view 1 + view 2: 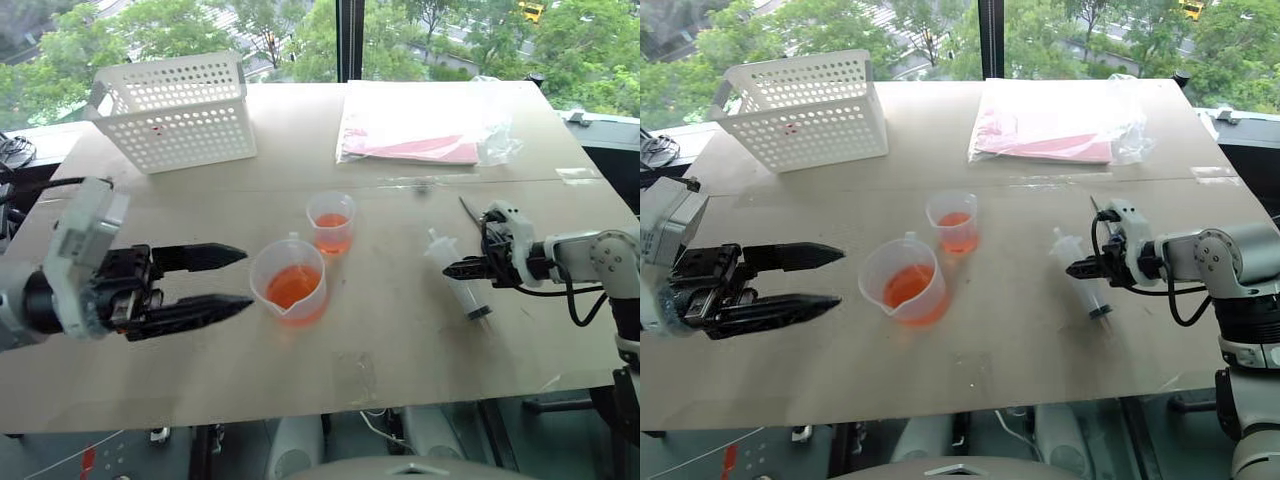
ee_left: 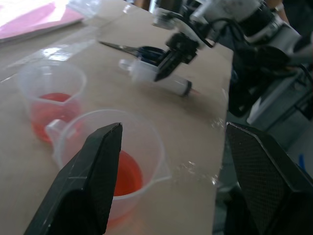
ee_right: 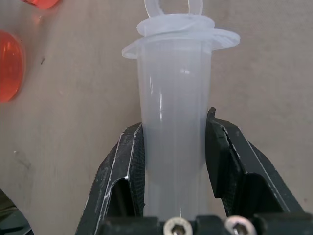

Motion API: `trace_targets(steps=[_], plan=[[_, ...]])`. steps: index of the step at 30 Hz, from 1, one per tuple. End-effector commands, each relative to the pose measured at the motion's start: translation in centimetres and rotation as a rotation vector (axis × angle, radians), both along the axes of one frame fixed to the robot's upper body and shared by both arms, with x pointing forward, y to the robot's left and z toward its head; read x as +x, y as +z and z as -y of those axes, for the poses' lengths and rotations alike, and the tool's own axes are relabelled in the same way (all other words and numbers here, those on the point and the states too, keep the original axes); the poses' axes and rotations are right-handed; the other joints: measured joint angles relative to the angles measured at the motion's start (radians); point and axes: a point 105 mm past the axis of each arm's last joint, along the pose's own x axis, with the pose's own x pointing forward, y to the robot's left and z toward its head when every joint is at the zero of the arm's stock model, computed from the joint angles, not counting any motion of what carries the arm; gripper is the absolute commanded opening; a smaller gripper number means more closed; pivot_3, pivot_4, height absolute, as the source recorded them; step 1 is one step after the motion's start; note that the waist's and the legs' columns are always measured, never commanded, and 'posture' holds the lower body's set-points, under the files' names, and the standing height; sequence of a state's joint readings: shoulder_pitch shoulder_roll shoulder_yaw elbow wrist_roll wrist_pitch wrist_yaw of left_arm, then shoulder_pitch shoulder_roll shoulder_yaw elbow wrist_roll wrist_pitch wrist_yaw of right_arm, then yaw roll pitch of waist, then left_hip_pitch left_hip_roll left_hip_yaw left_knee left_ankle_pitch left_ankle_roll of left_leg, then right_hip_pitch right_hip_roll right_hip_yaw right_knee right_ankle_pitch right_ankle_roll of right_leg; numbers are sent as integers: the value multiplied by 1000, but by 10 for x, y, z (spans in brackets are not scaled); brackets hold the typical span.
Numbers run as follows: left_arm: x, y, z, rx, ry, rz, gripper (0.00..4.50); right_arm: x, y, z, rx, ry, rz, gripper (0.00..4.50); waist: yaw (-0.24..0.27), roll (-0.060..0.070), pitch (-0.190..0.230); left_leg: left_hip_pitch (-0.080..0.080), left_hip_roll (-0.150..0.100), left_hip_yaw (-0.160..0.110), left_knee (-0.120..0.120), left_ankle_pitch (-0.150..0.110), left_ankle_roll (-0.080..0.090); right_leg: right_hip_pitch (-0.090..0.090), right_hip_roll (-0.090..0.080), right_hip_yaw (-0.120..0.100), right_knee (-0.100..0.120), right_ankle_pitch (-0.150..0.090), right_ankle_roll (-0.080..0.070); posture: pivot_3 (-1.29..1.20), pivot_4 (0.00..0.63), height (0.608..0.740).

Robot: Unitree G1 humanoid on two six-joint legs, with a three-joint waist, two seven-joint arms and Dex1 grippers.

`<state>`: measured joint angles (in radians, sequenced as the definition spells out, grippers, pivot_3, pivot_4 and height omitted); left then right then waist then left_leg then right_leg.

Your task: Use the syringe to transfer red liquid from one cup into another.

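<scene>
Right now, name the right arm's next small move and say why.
Probably lift the syringe off the table and carry it toward the spouted cup. The right gripper is shut on its barrel, it looks empty, and that cup holds red liquid.

Bright daylight is pouring through the window (image 1: 340, 35) at the top of the frame, glaring off the plastic sheet (image 1: 420, 125); the near black fingers (image 2: 88, 186) are blurring in the left wrist view.
</scene>
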<state>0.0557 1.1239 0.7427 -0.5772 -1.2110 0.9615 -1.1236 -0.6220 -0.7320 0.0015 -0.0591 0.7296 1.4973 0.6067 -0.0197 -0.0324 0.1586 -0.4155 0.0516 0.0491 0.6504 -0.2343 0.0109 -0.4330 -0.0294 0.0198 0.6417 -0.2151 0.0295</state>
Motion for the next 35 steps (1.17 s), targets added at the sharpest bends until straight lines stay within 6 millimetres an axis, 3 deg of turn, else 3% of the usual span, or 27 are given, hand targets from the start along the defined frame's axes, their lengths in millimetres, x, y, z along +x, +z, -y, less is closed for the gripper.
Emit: trace_targets(steps=[1,4,10,11,13,17,19,22,26,30,35], plan=[[-4,4,8,33,-69,49,3412,7,11,1,20,-22,57,1350,3,0,0,0,1,0,0,0,0,0,1,-1,0,0,0,0,150,740],[-6,0,13,65,-108,58,3412,6,13,-1,37,-22,62,1350,4,0,0,1,2,-1,0,0,0,0,2,0,1,0,0,0,150,740],[-3,-4,6,60,-63,52,3473,-1,33,1,83,1,117,4224,5,1,1,1,2,0,0,0,0,0,3,0,1,0,0,0,150,740],[-2,-5,5,50,-46,49,3473,-3,36,3,66,7,144,4468,6,1,1,0,2,0,0,0,0,0,3,0,0,0,0,0,150,740],[1,-7,-1,23,12,49,3473,-7,42,6,21,39,242,4468,8,1,1,0,2,0,-1,0,0,0,2,0,0,0,0,0,150,740],[20,-8,-39,-89,303,53,3473,-32,72,6,106,162,551,4468,10,1,0,-1,2,-1,-1,0,0,0,2,-1,-1,-1,5,0,150,740],[24,-12,-58,-114,430,56,3473,-48,76,14,119,183,661,4468,10,1,0,0,2,-2,-1,0,0,0,2,-1,-1,0,8,0,150,740],[30,-20,-80,-131,596,65,3473,-67,65,28,44,203,760,4468,10,-1,0,1,2,-2,-1,0,0,1,2,-1,-1,-1,8,0,150,740],[33,-52,-104,-64,758,85,3473,-85,33,64,-59,116,770,4468,9,-2,-1,3,2,0,1,0,0,4,0,-1,-1,-3,5,0,150,740],[29,-72,-108,-44,806,82,3473,-109,5,96,-155,74,724,4468,9,-4,-3,5,2,0,3,0,0,6,-1,-1,0,-3,5,0,150,740],[25,-90,-113,-15,825,80,3473,-122,-8,116,-184,16,689,4468,7,-4,-4,8,3,0,1,0,0,7,-2,-1,0,-3,4,0,150,740]])
